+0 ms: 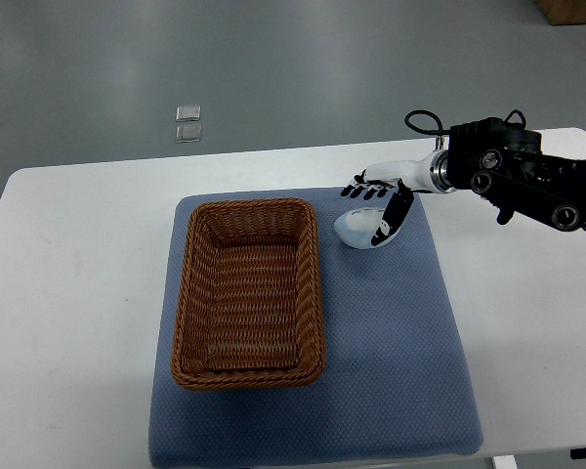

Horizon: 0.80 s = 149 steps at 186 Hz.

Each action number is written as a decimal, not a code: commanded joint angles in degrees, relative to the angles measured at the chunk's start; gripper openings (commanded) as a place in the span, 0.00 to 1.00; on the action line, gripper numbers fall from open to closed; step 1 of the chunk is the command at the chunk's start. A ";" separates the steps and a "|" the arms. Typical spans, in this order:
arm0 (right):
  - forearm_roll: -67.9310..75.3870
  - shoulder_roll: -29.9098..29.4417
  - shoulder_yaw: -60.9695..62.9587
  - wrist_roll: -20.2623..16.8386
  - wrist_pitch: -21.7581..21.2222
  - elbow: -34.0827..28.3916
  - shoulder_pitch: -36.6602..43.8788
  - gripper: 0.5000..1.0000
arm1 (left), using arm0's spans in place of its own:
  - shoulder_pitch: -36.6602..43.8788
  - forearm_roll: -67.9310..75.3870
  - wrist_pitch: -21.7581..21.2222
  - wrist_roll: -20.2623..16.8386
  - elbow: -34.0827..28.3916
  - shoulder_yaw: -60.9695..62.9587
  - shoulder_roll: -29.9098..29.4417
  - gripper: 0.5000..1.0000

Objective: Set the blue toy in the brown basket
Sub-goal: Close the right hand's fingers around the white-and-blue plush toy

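Wicker basket [249, 295]: brown, rectangular, nothing inside it, lay on the left half of the mat.
Mat [400, 362]: blue-grey, textured, spread on the table, under the basket, with its right half mostly bare.
Table [68, 293]: white, carried the mat; grey floor showed past its far edge.
Toy [355, 231]: pale blue, rounded, rested on the mat just beside the basket's far right corner, outside the basket.
Right hand [381, 203]: black and white, reached in from the right, well right of the basket, and sat over the toy.
Fingers [367, 188]: curved over the toy's far and right sides, open, not yet closed on it.
Right arm [527, 181]: black, with a loop of cable, stretched from the right edge toward the basket's far right corner.
Floor plates [188, 124]: two small clear squares, beyond the table, far from the basket.
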<state>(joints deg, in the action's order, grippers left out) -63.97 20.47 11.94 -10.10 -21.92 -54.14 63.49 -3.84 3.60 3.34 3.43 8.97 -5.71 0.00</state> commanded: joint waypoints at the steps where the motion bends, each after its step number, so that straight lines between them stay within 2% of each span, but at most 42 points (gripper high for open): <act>1: -0.36 -0.51 -0.07 0.08 1.09 0.26 -0.65 0.82 | -0.03 0.00 0.00 0.00 0.00 0.00 0.00 1.00; 61: -1.86 -1.22 -0.07 0.43 2.93 2.64 -1.97 0.80 | -0.03 0.00 0.00 0.00 0.00 -0.09 0.00 1.00; 80: -2.12 -1.22 -0.16 0.61 2.93 2.64 -2.32 0.66 | 0.06 0.00 0.00 0.00 0.00 -0.09 0.00 1.00; 103: -2.12 -1.22 -0.16 1.05 2.93 2.64 -2.76 0.61 | -0.03 0.00 0.00 0.00 0.00 -0.09 0.00 1.00; 132: -2.21 -1.31 -0.07 1.31 3.02 2.72 -3.11 0.59 | 0.06 0.00 0.00 0.00 0.00 -0.09 0.00 1.00; 137: -2.21 -1.31 -0.07 1.31 3.02 2.72 -3.11 0.55 | -0.03 0.00 0.00 0.00 0.00 -0.09 0.00 1.00; 142: -2.21 -1.31 -0.07 1.31 3.11 2.64 -3.11 0.43 | 0.06 0.00 0.00 0.00 0.00 -0.17 0.00 1.00; 149: -2.21 -1.39 -0.16 1.40 3.11 2.64 -3.11 0.35 | 0.06 0.00 0.00 0.00 0.00 -0.17 0.00 1.00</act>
<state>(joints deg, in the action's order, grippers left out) -66.17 19.16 11.78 -8.81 -18.90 -51.45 60.41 -3.83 3.60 3.34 3.43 8.96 -5.84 0.00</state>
